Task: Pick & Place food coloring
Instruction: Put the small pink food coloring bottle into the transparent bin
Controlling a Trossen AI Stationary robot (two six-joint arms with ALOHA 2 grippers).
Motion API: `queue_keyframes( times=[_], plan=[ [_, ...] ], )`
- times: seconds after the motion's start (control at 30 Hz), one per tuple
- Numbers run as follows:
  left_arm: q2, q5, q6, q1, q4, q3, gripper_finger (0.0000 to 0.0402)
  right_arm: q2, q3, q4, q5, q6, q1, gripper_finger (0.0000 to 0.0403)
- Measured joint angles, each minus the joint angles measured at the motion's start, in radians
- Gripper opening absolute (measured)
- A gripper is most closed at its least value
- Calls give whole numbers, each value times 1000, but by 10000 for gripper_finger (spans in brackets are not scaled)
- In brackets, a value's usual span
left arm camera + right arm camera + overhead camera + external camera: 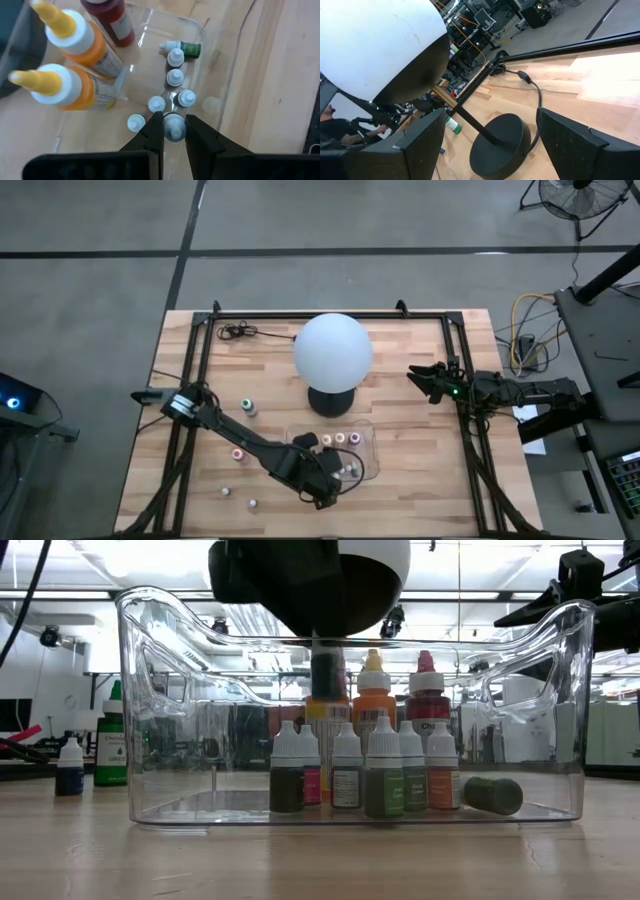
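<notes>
lowering my left claw (174,131) into the clear tray (368,452) at six o'clock, fingers closed around one small bottle (174,125). most food coloring stands inside; several bottles (246,408) remain on the table (420,480). right claw (425,379) waits open at three o'clock.

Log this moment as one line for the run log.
left gripper: over clear tray, jaws around small bottle | right gripper: open, waiting beside white globe

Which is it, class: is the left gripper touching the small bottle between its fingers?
Touching. In the left wrist view the left gripper has both fingers pressed against the sides of the small bottle, with no gap.
</notes>
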Motion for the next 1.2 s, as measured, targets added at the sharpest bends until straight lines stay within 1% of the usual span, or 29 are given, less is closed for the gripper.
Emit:
queue_keyframes(
  times=[0.47,0.7,1.0,1.2],
  plan=[
    [53,-40,10,-1,14,-1,32,0,0,0,0,0,0,302],
    [67,-35,7,0,14,-10,32,0,0,0,0,0,0,302],
    [67,9,4,2,53,-52,32,0,0,0,0,0,0,302],
    [67,4,1,1,68,-53,33,0,0,0,0,0,0,302]
  ],
)
